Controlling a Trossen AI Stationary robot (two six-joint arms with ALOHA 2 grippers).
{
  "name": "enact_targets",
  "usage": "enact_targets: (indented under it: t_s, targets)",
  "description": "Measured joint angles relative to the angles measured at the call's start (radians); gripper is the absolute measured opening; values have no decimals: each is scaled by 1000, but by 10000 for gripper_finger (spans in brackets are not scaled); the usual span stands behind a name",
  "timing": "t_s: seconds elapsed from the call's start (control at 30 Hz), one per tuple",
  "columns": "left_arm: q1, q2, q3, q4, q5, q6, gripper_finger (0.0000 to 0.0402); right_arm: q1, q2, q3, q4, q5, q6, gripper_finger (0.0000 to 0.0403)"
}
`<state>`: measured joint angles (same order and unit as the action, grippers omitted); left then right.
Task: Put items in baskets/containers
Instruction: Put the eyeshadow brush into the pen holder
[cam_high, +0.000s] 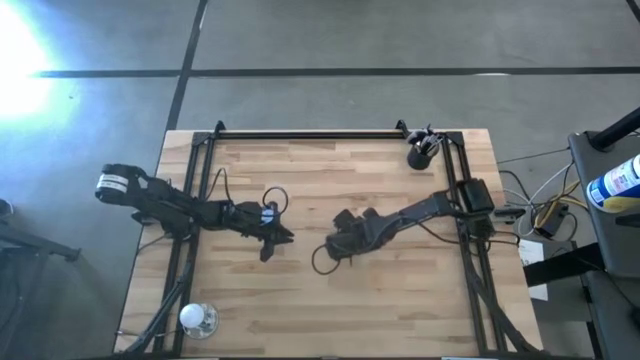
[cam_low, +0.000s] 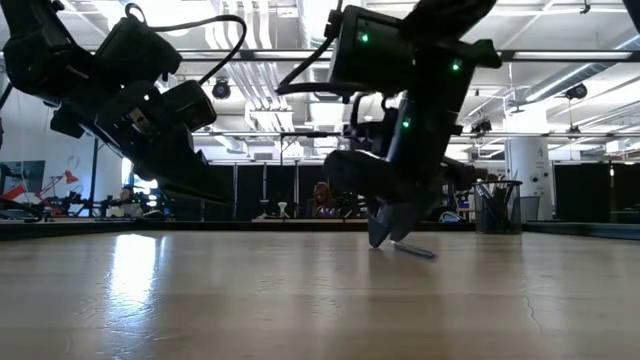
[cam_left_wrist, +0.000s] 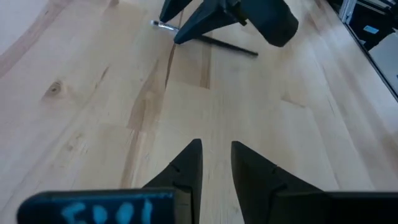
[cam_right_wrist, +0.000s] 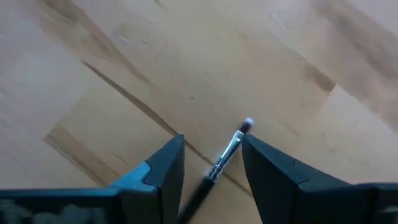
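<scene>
While its two fingers stand apart on either side of a slim brush (cam_right_wrist: 225, 157), the right pincer (cam_right_wrist: 211, 163) hangs low over the middle of the table (cam_high: 400, 310); whether the fingers touch the brush cannot be told. That brush lies flat on the wood, its silver ferrule and small tip past the fingertips. At about nine o'clock from it, near by, the left pincer (cam_left_wrist: 216, 163) hovers above the table with only a narrow gap between its fingers, nothing in it. Out toward one o'clock, at the table's far right corner, stands the dark cup (cam_high: 419, 155) with brushes sticking up from it. At seven o'clock, by the near left corner, sits a clear rounded glass object (cam_high: 197, 318).
</scene>
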<state>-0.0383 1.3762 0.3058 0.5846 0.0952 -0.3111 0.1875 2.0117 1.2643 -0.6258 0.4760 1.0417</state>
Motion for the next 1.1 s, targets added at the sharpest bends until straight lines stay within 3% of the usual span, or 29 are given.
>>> enact_targets:
  t_s: [0.27, 0.5, 0.7, 0.87, 0.97, 1.1]
  targets:
    - [0, 0, 0, 7, 0, 1, 78, -11, -5, -44, 48, -48, 27, 107]
    - [0, 0, 0, 8, 0, -12, 78, -13, -4, -48, 98, -61, -92, 54]
    - [0, 0, -5, 27, -20, 9, 75, -33, -3, -56, 122, -121, -186, 33]
    - [2, 0, -103, 259, -54, 27, 38, -27, -27, -65, 187, -95, -313, 13]
    - [2, 0, -169, 471, -45, 33, 8, -10, -60, -88, 310, -29, -386, 10]
    - [-5, 0, -202, 607, -28, 30, 11, 6, -122, -140, 590, -1, -506, 9]
